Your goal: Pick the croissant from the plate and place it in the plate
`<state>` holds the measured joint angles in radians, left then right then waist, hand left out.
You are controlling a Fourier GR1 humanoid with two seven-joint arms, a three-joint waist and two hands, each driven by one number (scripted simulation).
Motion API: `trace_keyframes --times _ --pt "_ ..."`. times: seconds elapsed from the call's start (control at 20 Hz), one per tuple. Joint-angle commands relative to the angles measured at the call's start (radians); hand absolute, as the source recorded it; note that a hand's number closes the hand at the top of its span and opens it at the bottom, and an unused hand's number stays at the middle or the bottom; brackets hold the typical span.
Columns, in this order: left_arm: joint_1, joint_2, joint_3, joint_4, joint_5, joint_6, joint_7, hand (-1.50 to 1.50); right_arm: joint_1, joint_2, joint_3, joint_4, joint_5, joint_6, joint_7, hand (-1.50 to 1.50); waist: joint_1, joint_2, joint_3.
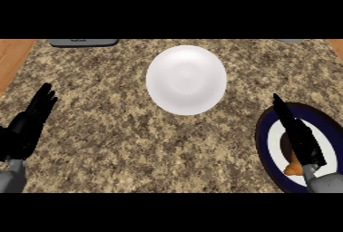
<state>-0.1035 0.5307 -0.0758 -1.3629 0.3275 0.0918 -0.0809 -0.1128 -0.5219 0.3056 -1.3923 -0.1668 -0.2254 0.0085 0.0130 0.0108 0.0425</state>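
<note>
- The croissant [292,166] is lying on the dark plate [268,136] at the right of the desk. Only a small orange-brown bit of it is showing, low down on the plate, because the right hand is covering the rest.
- The dark plate is showing a dark blue rim and a white ring inside it. Its right side is running off the edge of the view.
- The right hand [300,138] is stretching out over the dark plate, right above the croissant. Its fingers are lying straight and pressed close together, pointing up and a bit left. It is not pinching anything. Whether it is touching the croissant cannot be told.
- The grey right arm is coming in from the bottom right corner.
- The white plate [186,79] is sitting near the top middle of the desk, well apart from the dark plate. It is looking a bit taller than wide.
- The desk [114,131] is showing a speckled brown and tan stone top. Strips of orange wood are showing at the far left and far right top corners.
- The left hand [30,124] is resting at the left edge of the view, well apart from both plates. Its fingers are straight, a little spread at the tips, and pointing up. It is holding nothing.
- A grey thing [84,42] is peeking in at the top left edge of the desk. What it is cannot be told.
</note>
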Motion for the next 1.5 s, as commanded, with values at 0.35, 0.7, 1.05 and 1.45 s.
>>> trace_keyframes --times 0.35,0.7,1.05,1.45 --pt "-0.148 0.006 -0.038 -0.152 -0.044 0.005 0.046 0.0 -0.188 -0.159 0.108 0.236 0.41 -0.151 0.146 1.5 0.01 -0.004 -0.068" --pt "-0.152 -0.03 -0.048 -0.186 -0.044 0.025 0.087 0.0 -0.161 0.298 0.059 0.276 0.465 -0.678 0.105 -1.5 -0.003 -0.009 -0.04" --pt "-0.182 -0.045 -0.009 -0.217 -0.052 0.023 0.155 0.0 -0.138 0.216 0.072 0.018 0.637 -0.709 0.236 -1.5 -0.022 -0.015 -0.044" --pt "-0.142 -0.025 -0.018 -0.251 -0.078 0.033 0.181 0.0 -0.166 0.005 0.08 -0.059 0.837 -0.285 0.757 -1.5 -0.041 -0.028 -0.051"
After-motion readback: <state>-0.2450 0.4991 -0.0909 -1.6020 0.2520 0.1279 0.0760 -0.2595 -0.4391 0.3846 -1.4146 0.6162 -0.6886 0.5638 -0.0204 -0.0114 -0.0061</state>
